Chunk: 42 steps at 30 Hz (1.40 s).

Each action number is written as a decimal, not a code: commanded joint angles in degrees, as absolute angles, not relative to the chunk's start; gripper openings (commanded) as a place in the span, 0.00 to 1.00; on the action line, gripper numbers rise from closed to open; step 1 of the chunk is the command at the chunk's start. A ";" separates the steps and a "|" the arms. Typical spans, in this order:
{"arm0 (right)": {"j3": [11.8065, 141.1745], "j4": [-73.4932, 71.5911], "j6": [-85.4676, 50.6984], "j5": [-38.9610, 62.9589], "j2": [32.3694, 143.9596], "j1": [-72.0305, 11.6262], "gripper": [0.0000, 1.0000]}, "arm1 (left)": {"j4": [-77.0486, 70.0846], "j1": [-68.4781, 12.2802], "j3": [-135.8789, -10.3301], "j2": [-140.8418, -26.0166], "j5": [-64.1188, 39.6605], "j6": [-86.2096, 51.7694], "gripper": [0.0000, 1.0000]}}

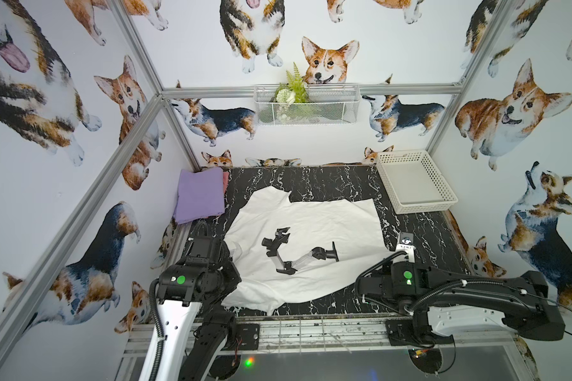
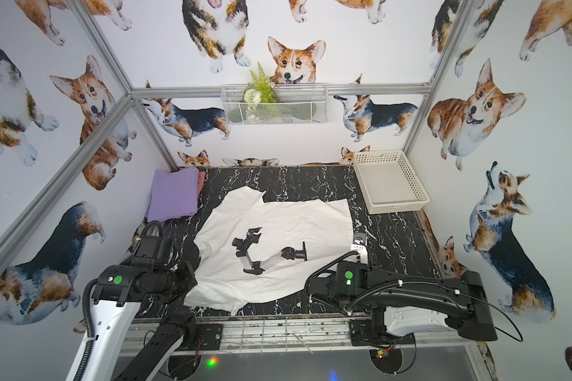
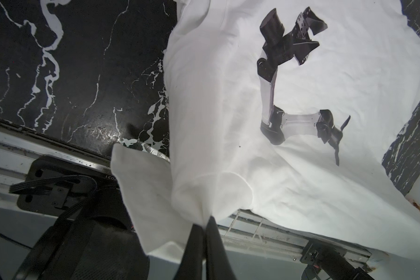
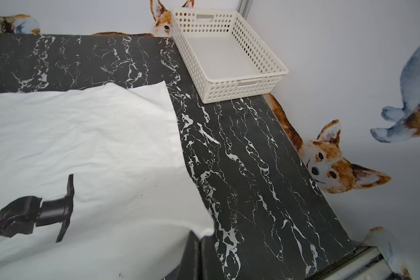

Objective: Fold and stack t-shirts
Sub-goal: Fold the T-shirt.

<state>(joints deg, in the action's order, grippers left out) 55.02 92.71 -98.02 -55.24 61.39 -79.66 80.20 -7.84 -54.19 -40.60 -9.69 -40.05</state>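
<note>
White cotton covers the middle of the black marbled surface [image 1: 327, 178]: the white t-shirt [image 1: 314, 221] with the robot-arm print lies spread print-up, its straight hem edge on my right side. Beyond that hem a bare strip of marble runs up to the perforated basket [image 1: 421, 207] in the far right corner, so hem and basket are apart. A bare band also separates the shirt from the back wall, and the near right stretch of the surface is open. At the far left corner the folded lavender t-shirt [image 1: 199, 196] sits with the pinkish t-shirt [image 1: 225, 180] peeking out at its side; the white shirt's far sleeve lies near them without touching. The near sleeve reaches right to the surface's front edge. My left end effector [image 3: 207, 219] is pinched tight on a gathered bunch of white cloth at the shirt's near left, lifting it into a ridge that drapes away from the fingers [image 3: 194, 242]. My left arm is bent, its wrist over that corner. My right end effector [image 4: 199, 236] is clamped on the near hem corner, the cloth rising to it from the surface. My right forearm reaches in low from the right, across the near edge.
</note>
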 commanded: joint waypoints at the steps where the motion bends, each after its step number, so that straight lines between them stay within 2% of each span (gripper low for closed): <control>1: 51.12 102.18 -109.88 -47.15 55.72 -78.47 0.00 | 79.23 -7.83 -53.79 -40.95 -9.20 -40.09 0.00; 5: 46.94 96.93 -107.43 -42.71 55.89 -78.10 0.00 | 78.15 -7.83 -54.01 -42.20 -9.04 -40.06 0.00; 13: 47.85 82.27 -97.53 -43.86 60.23 -78.11 0.00 | 77.26 -8.04 -56.22 -44.93 -8.23 -39.11 0.00; 17: 42.98 74.20 -96.85 -45.77 58.16 -78.15 0.00 | 76.54 -8.02 -55.49 -45.18 -8.61 -39.39 0.00; 24: 43.48 76.73 -99.01 -49.55 56.12 -77.02 0.00 | 74.52 -8.01 -54.18 -45.68 -8.18 -39.25 0.00; 28: 44.10 71.78 -89.41 -50.98 56.89 -70.24 0.00 | 67.86 -8.07 -51.96 -47.20 -7.78 -39.56 0.00; 33: 41.00 63.13 -79.70 -46.49 60.17 -60.16 0.00 | 61.75 -8.00 -51.23 -51.86 -6.01 -39.27 0.00; 38: 39.86 61.74 -79.49 -45.39 66.78 -58.56 0.00 | 60.12 -8.00 -51.89 -54.41 -4.68 -38.96 0.00; 42: 39.40 60.45 -78.73 -44.84 67.52 -57.40 0.00 | 60.05 -8.04 -51.92 -55.69 -2.67 -37.89 0.00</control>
